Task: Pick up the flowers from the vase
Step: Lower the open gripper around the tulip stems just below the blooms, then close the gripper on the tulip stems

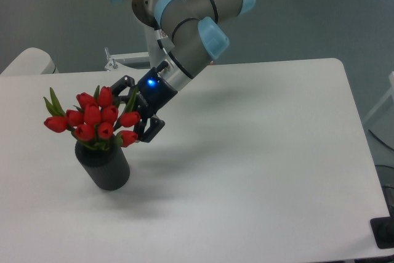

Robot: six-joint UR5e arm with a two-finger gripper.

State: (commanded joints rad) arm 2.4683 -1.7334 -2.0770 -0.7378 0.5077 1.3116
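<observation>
On the white counter (258, 152), toward its left side, stands the vase (104, 165), dark and ribbed, upright. The flowers (95, 120) sit in its mouth, red buds bunched tight with green leaves poking out at about 10 o'clock and 1 o'clock. At roughly 3 o'clock from the bunch is the tool (131, 112), its black fingers spread apart, one above and one below the rightmost buds (whether either finger actually touches a bud cannot be told). Nothing is clasped between them. A blue light glows on the tool's body, and the arm (191, 29) slants up from it toward 1 o'clock.
</observation>
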